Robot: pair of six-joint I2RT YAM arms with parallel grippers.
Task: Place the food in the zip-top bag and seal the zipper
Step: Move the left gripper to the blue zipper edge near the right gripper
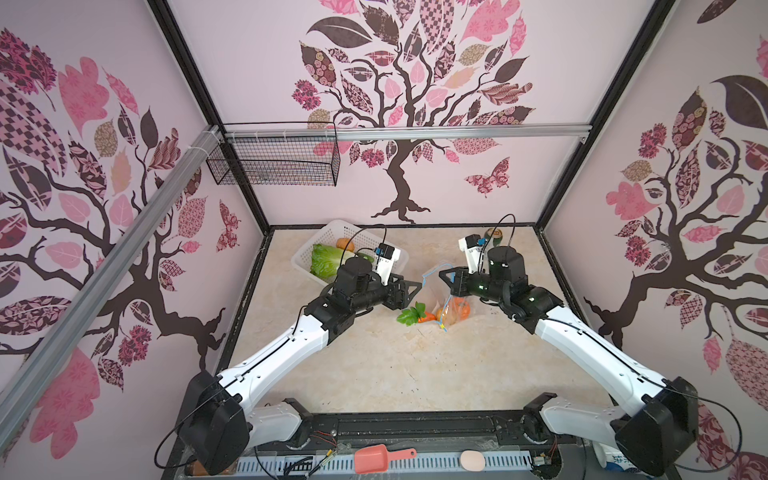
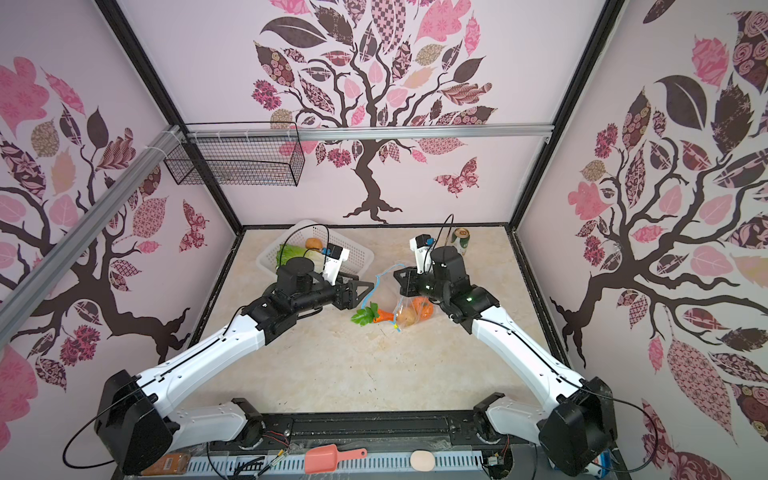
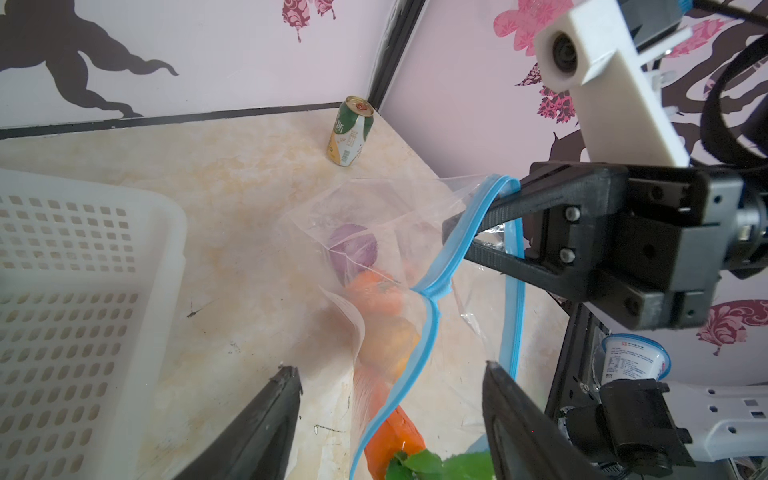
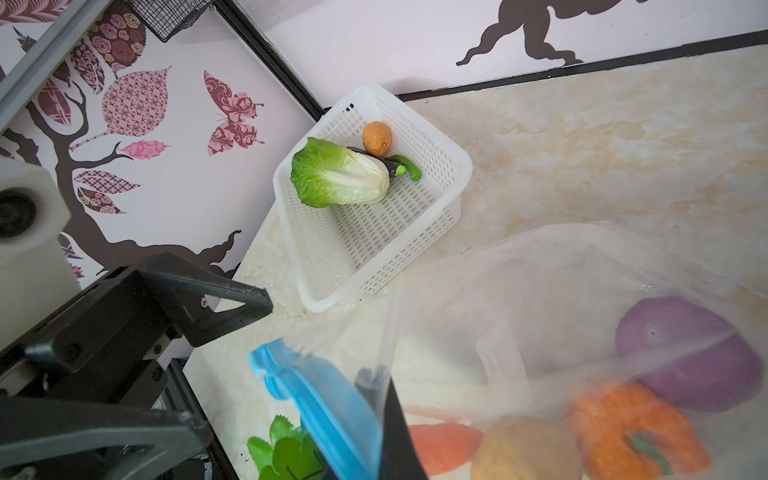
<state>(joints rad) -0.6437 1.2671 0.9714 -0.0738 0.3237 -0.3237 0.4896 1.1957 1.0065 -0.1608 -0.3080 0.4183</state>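
Observation:
The clear zip-top bag (image 1: 436,286) (image 3: 399,216) lies mid-table, holding a purple onion (image 3: 353,251) (image 4: 685,353), a pumpkin (image 4: 631,428) and a potato (image 4: 523,449). My right gripper (image 1: 444,275) (image 4: 374,415) is shut on the bag's mouth edge by the blue zipper (image 3: 432,316) (image 4: 324,399), lifting it. A carrot (image 1: 428,318) (image 3: 395,436) lies in the mouth with its leaves (image 2: 363,316) outside. My left gripper (image 1: 411,293) (image 3: 390,370) hangs open high above the carrot, holding nothing. Cabbage (image 4: 336,174), another potato (image 4: 377,138) and an eggplant (image 4: 395,166) lie in the basket.
The white perforated basket (image 1: 307,259) (image 4: 415,232) stands at the back left, behind my left arm. A green-white can (image 2: 460,241) (image 3: 351,131) is in the back right corner. A black wire basket (image 1: 274,160) hangs on the back wall. A pink scoop (image 1: 384,457) lies on the front rail.

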